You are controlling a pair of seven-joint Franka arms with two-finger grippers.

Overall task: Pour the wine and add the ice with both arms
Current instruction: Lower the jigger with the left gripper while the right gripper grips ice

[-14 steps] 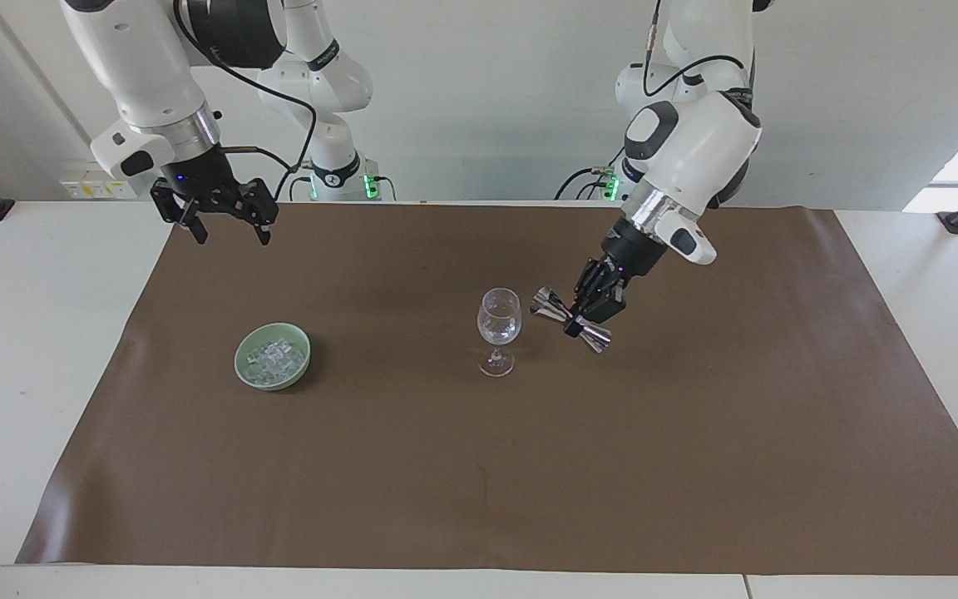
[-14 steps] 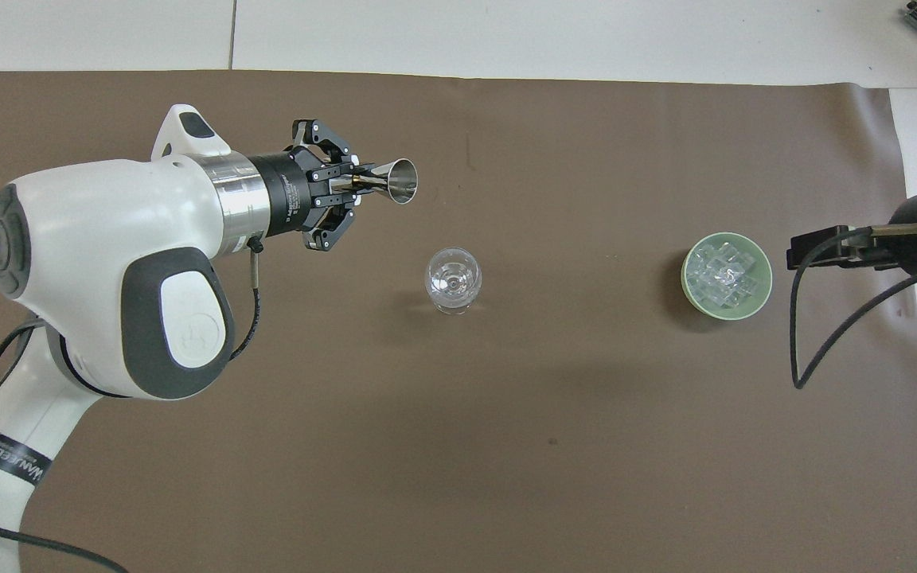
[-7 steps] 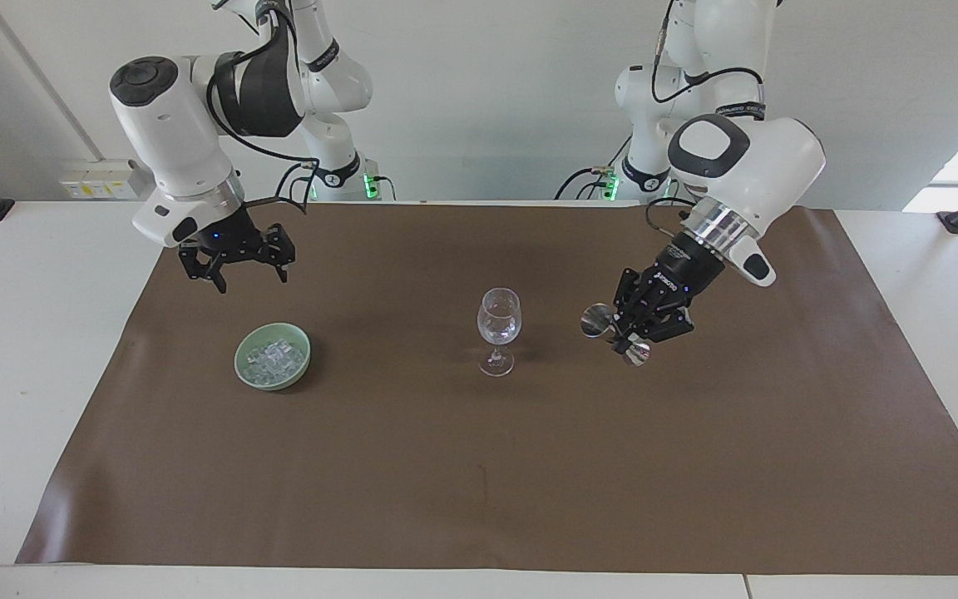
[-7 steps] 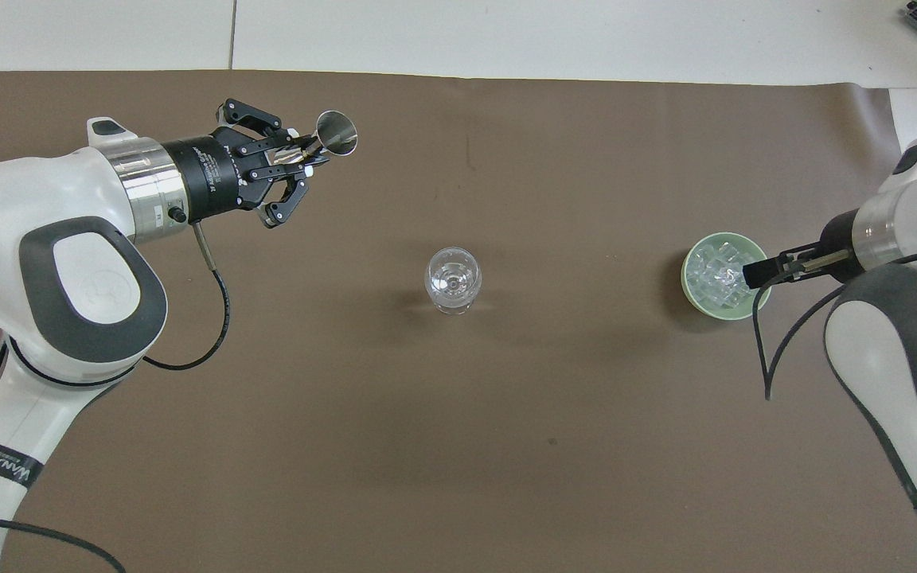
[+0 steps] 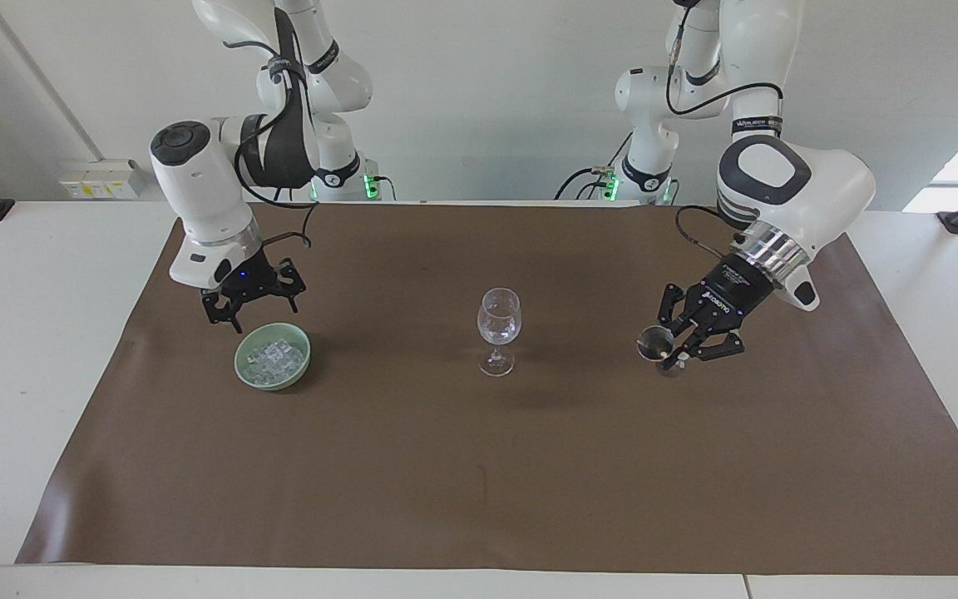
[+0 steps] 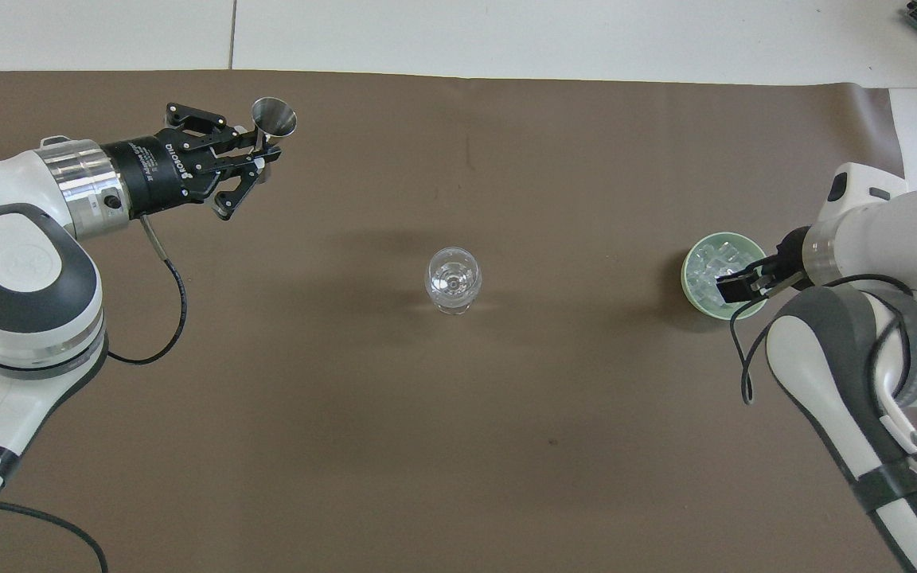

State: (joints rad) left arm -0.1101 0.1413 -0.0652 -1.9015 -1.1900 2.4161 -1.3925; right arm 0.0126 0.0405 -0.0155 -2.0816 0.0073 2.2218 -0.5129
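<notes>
The left end effector (image 5: 678, 349) was clamped on the steel jigger (image 5: 656, 343), tilted in the air above the brown mat (image 5: 479, 466) on the desk, toward the left arm's end from the wine glass (image 5: 498, 329). The right end effector (image 5: 248, 308), fingers apart, hung just over the pale green bowl (image 5: 273, 356) of ice cubes (image 5: 275, 356).

A plain brown mat (image 5: 479, 466) was laid over a white table (image 5: 38, 349). A pale green bowl (image 5: 273, 356) was filled with clear, glassy ice (image 5: 276, 358). The wine glass (image 5: 498, 329) was colourless, and the jigger (image 5: 660, 348) was shiny steel. White arms (image 5: 795, 187) were fitted with silver wrists and black grippers.
</notes>
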